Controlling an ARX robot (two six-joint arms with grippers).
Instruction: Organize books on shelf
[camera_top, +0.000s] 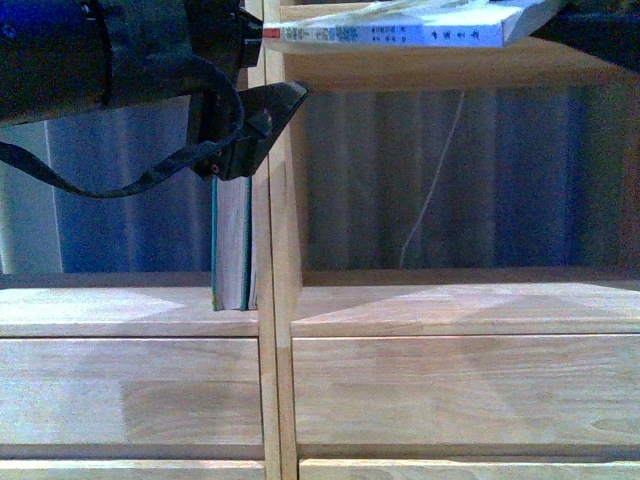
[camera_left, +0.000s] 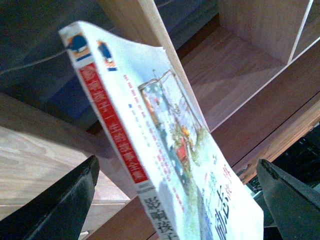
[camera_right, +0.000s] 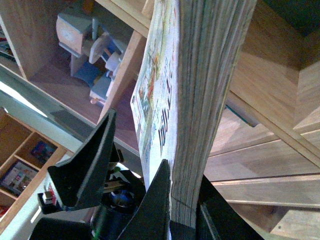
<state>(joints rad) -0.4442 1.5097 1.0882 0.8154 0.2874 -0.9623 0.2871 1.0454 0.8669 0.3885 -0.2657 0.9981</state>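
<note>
The thin paperback (camera_top: 400, 35) lies flat at the top of the front view, red-marked spine facing me, above the right column of the light-wood shelf (camera_top: 275, 300). My right gripper (camera_right: 180, 200) is shut on its page edge (camera_right: 200, 75). My left gripper (camera_left: 177, 162) is open; its fingers (camera_left: 60, 205) stand wide on either side of the paperback (camera_left: 165, 150) without touching it. The teal hardback (camera_top: 232, 250) stands upright in the left compartment against the divider. My left arm (camera_top: 100, 50) covers its top.
Plain drawer fronts (camera_top: 450, 390) run below the compartments. A black strap (camera_top: 120, 185) hangs from the left arm. A white cable (camera_top: 430, 190) hangs behind the right compartment. A wooden toy house (camera_right: 95, 55) sits in another compartment in the right wrist view.
</note>
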